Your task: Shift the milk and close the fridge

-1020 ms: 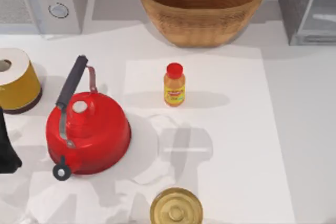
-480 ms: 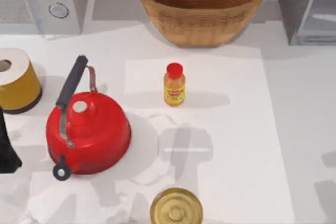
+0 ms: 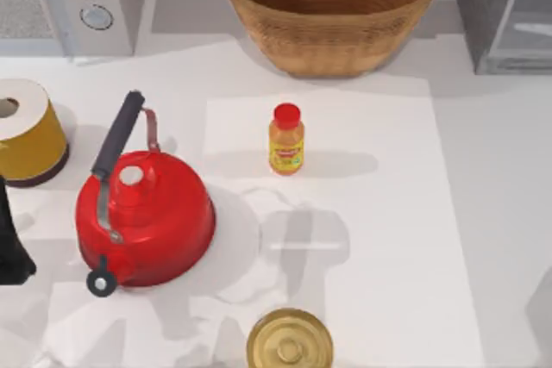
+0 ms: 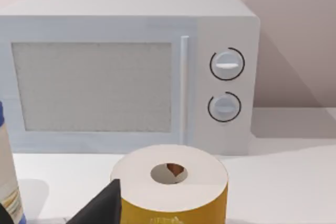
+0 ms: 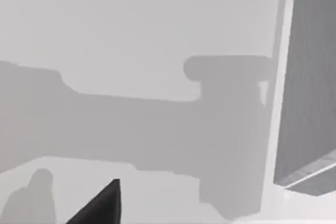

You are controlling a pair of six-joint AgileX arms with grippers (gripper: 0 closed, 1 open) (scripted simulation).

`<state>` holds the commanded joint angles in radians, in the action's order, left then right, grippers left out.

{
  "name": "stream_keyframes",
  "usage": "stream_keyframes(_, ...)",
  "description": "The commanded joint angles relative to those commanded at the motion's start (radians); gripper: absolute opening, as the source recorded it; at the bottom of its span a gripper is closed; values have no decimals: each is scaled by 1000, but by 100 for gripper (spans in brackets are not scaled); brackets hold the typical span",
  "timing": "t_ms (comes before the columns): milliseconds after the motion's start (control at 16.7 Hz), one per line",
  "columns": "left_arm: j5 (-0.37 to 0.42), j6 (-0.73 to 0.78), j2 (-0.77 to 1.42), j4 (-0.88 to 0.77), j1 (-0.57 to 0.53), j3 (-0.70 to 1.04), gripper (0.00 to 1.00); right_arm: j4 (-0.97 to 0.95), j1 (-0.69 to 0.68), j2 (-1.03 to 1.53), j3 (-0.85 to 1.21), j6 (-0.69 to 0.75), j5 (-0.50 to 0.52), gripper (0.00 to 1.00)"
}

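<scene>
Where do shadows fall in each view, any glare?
Top view: soft arm-shaped shadows cross the white table below the orange juice bottle, which casts its own shadow toward the right; the red kettle shows no harsh glare. Left wrist view: even light, faint shadow beside the microwave. Right wrist view: broad grey shadows on the tabletop beside the fridge.

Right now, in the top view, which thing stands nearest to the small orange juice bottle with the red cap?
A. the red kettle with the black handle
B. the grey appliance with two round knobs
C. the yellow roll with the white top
A: the red kettle with the black handle sits just left of the small orange juice bottle with the red cap; the others lie farther off.
</scene>
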<state>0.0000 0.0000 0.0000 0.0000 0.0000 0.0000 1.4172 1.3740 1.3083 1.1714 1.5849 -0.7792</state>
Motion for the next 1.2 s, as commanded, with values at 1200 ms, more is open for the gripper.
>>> stream_keyframes(1200, 0, 0, 0, 0, 0, 0, 100, -64, 290, 547, 133, 261, -119, 100)
